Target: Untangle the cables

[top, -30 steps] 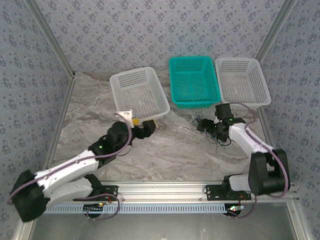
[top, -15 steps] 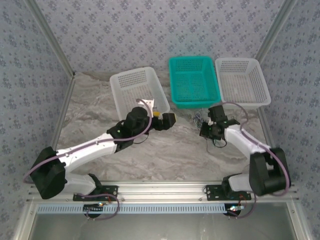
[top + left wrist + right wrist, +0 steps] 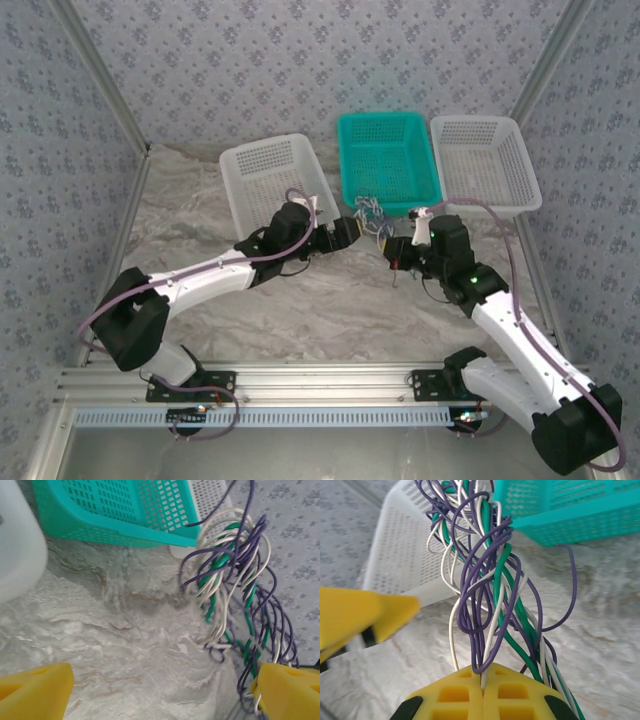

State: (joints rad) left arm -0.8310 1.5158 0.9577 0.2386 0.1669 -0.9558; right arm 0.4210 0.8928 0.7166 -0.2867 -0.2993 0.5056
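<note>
The cables (image 3: 370, 212) are a tangle of thin purple, green and whitish wires, raised just in front of the teal basket (image 3: 385, 160). My right gripper (image 3: 397, 250) is shut on their lower end; in the right wrist view its yellow fingertips (image 3: 483, 690) pinch a white and a purple strand, and the bundle (image 3: 485, 570) rises from them. My left gripper (image 3: 350, 228) is open right beside the tangle. In the left wrist view the cables (image 3: 235, 580) hang against its right finger (image 3: 290, 690), and nothing lies between the wide-apart fingers (image 3: 35, 690).
A white basket (image 3: 275, 185) sits at the back left, just behind the left arm, and another white basket (image 3: 485, 160) sits at the back right beside the teal one. Bare marbled cloth (image 3: 330, 300) stretches in front of the grippers.
My right gripper has shut on the cables and lifted them left and forward toward the teal basket. My left arm has swung right from the white basket to the tangle.
</note>
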